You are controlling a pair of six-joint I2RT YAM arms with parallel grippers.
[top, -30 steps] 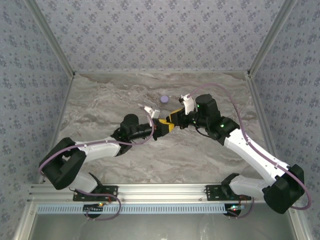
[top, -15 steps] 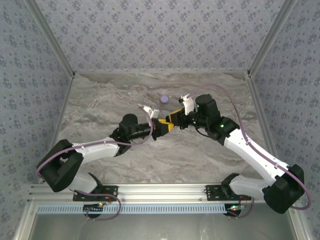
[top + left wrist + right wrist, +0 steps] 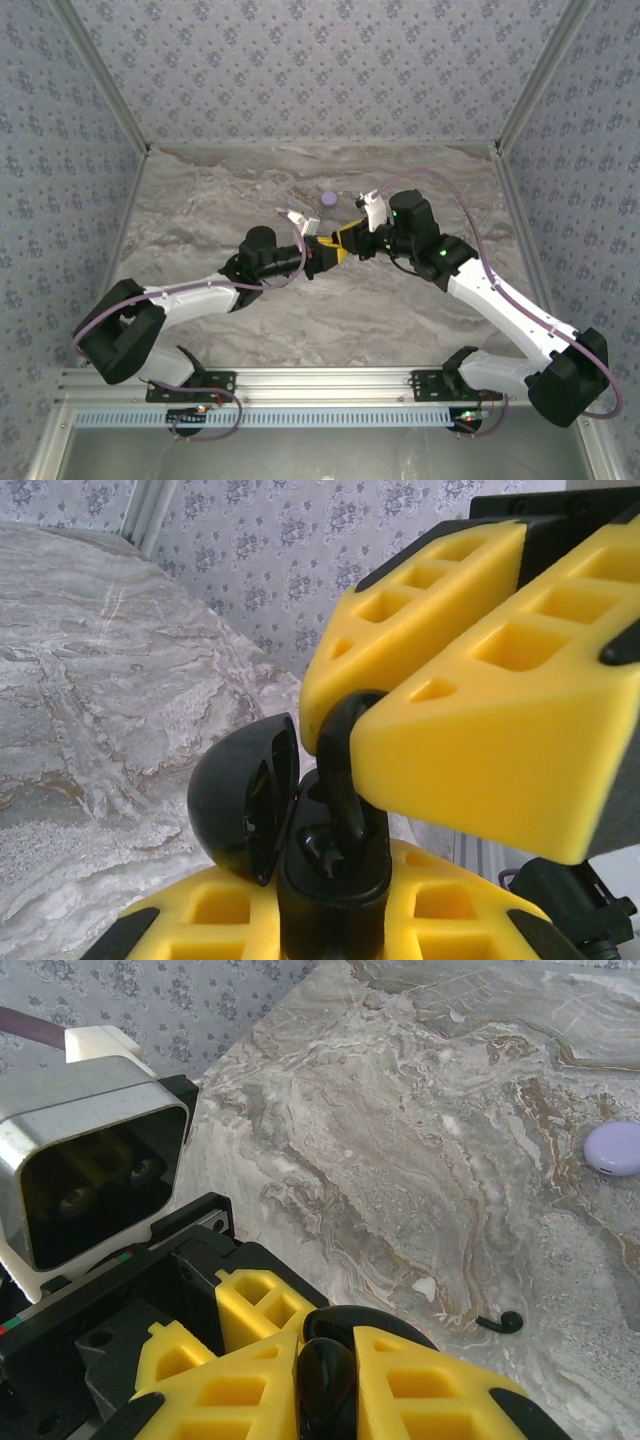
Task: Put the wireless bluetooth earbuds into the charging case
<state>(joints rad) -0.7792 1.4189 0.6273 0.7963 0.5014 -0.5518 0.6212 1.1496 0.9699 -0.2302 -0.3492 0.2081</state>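
My left gripper (image 3: 335, 925) is shut on the black charging case (image 3: 335, 885), which stands upright with its domed lid (image 3: 240, 800) swung open to the left. From above, my right gripper (image 3: 327, 1400) is shut on a black earbud (image 3: 327, 1375). That earbud's stem (image 3: 343, 780) reaches down into the case's open well. In the top view the two grippers meet mid-table, left gripper (image 3: 327, 251) against right gripper (image 3: 350, 237). A second black earbud (image 3: 500, 1322) lies loose on the marble.
A pale lavender round case (image 3: 615, 1147) lies shut on the table beyond the grippers, also seen from above as a lavender disc (image 3: 328, 198). The left arm's wrist camera housing (image 3: 90, 1170) sits close to my right fingers. Patterned walls enclose the marble table (image 3: 200, 200).
The left arm's elbow has shifted slightly to the left. Both grippers stay together over the case, still holding what they held.
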